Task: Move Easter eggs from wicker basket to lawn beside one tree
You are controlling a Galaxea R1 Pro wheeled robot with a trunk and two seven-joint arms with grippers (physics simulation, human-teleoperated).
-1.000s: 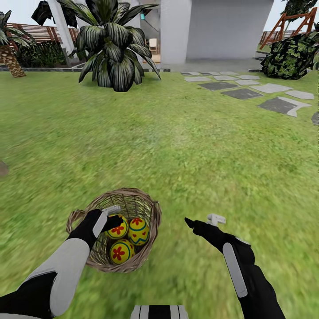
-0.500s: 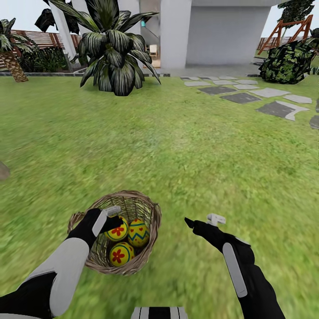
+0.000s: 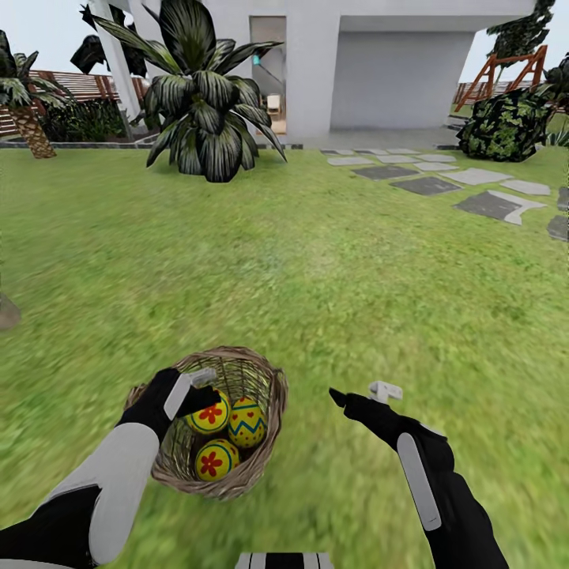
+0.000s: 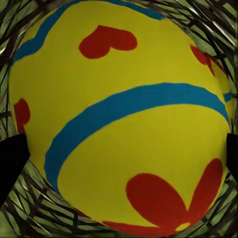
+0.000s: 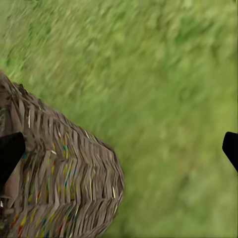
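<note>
Lawn: left jaws spread around egg in basket; right jaws wide apart, empty.

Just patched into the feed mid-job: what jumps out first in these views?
Three Easter eggs, yellow with red flowers, sit in the wicker basket on the lawn, with the left gripper reaching in over one. In the left wrist view that egg looms between the fingertips. The right gripper hovers open beside the basket.
</note>
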